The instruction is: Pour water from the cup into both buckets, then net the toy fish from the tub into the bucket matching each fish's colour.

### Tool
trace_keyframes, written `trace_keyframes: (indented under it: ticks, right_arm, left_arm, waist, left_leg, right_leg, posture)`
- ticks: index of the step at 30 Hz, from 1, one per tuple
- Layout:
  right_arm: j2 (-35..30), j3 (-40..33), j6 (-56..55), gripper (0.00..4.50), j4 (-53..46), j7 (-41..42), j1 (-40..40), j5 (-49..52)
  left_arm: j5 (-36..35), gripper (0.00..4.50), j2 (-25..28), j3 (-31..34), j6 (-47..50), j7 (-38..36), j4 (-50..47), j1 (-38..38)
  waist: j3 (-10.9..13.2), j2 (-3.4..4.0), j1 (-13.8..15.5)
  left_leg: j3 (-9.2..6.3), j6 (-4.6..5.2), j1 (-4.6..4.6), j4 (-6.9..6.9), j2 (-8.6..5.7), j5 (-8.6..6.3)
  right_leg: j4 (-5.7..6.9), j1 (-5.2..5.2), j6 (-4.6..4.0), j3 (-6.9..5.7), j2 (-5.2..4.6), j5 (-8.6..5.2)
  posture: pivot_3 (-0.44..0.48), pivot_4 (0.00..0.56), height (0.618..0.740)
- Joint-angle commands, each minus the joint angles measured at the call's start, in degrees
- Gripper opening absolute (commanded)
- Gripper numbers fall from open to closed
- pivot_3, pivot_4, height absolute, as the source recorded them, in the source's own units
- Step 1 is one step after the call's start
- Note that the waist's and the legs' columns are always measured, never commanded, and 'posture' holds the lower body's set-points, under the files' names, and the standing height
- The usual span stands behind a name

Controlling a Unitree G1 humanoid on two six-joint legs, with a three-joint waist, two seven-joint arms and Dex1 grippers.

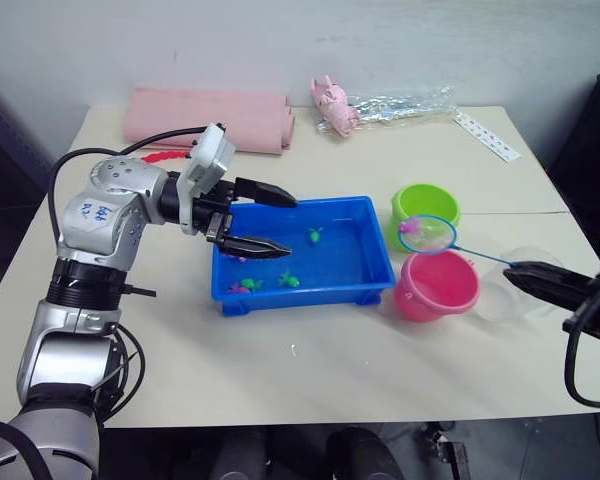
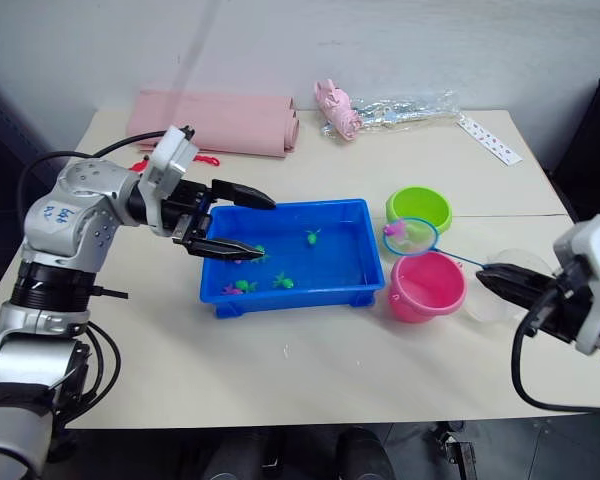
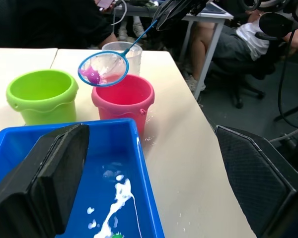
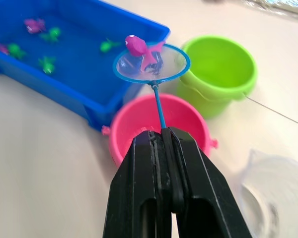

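My right gripper (image 4: 163, 136) is shut on the handle of the net (image 4: 151, 62). The blue hoop hangs over the gap between the pink bucket (image 1: 437, 285) and the green bucket (image 1: 425, 210), and a pink fish (image 4: 139, 47) lies in its mesh. Several green and pink fish (image 1: 288, 280) float in the blue tub (image 1: 300, 290). At the tub's left end my left gripper (image 1: 285, 222) hovers open and holds nothing. The clear cup (image 1: 515, 285) stands just right of the pink bucket.
A folded pink cloth (image 1: 208, 118), a pink toy (image 1: 332, 103) and a clear plastic bag (image 1: 405, 103) lie along the table's far edge. A white ruler (image 1: 487, 136) lies at the far right. A red bead chain (image 1: 160, 156) shows behind my left arm. People sit beyond the table in the left wrist view.
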Motion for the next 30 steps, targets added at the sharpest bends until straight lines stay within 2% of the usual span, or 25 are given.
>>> trace_keyframes:
  ticks: [1,6,9,11,19,25,28,30]
  right_arm:
    - [1.1,-4.7,-5.9,0.0,-3.8,0.1,6.7,-3.9]
    - [1.6,-4.0,-18.7,0.0,-5.2,1.1,16.5,-15.0]
    - [0.6,-1.1,-33.8,0.0,-3.9,1.0,22.0,-26.6]
    - [-1.4,0.1,-49.7,0.0,-1.4,0.7,26.2,-38.1]
    - [-3.6,-1.8,-85.4,0.0,7.6,-3.1,27.9,-56.3]
    - [-4.8,-2.8,-97.8,0.0,12.5,-5.2,25.7,-60.9]
    - [-5.9,-3.3,-99.7,0.0,14.5,-5.9,24.1,-61.3]
    - [-5.3,-2.3,-96.1,0.0,14.8,-5.5,22.8,-56.9]
  left_arm:
    - [1.1,4.43,-1.3,-0.2,-2.6,-1.8,2.6,-2.8]
    - [2.0,4.43,-2.6,-0.5,-3.9,-2.8,5.2,-4.3]
    - [2.6,4.43,-3.4,-0.5,-4.8,-3.3,6.7,-5.0]
    - [2.8,4.43,-3.8,-0.5,-5.0,-3.4,7.0,-5.2]
    - [3.2,4.43,-4.3,0.3,-5.3,-3.1,7.3,-5.2]
    - [3.3,4.43,-4.3,0.6,-5.3,-2.8,7.3,-5.1]
    - [3.3,4.43,-4.4,0.7,-5.4,-2.7,7.4,-5.1]
    - [3.4,4.43,-4.3,0.7,-5.5,-2.6,7.5,-5.0]
  waist:
    - [0.0,0.0,0.1]
    - [0.0,0.01,0.6]
    - [0.0,0.02,0.6]
    - [0.0,0.03,0.6]
    - [0.0,0.03,0.5]
    - [0.0,0.03,0.5]
    - [0.0,0.03,0.5]
    - [0.0,0.03,0.5]
  left_leg:
    - [-0.04,0.0,0.04,0.0,0.0,0.0]
    - [-0.09,0.0,0.08,0.01,0.03,0.0]
    - [-0.1,0.0,0.08,0.01,0.03,0.0]
    - [-0.09,0.0,0.08,0.03,0.02,0.0]
    - [-0.08,-0.01,0.13,0.05,0.07,0.01]
    - [-0.1,-0.01,0.12,0.09,0.07,0.01]
    - [-0.11,-0.01,0.12,0.1,0.07,0.01]
    - [-0.11,-0.01,0.13,0.1,0.07,0.01]
  right_leg:
    - [-0.04,0.09,0.0,-0.02,0.02,0.0]
    - [-0.4,0.24,-0.01,0.01,0.15,0.01]
    - [-0.4,0.26,0.0,0.03,0.2,0.02]
    - [-0.45,0.27,0.01,0.05,0.19,0.02]
    - [-0.46,0.27,0.01,0.08,0.27,0.02]
    - [-0.47,0.29,0.01,0.08,0.26,0.02]
    - [-0.47,0.31,0.01,0.07,0.25,0.02]
    - [-0.47,0.31,0.01,0.07,0.25,0.02]
  posture:
    - [0.0,0.15,0.74]
    - [0.0,0.15,0.74]
    - [0.0,0.15,0.74]
    - [0.0,0.15,0.74]
    - [0.0,0.15,0.74]
    - [0.0,0.15,0.74]
    - [0.0,0.15,0.74]
    - [0.0,0.15,0.74]
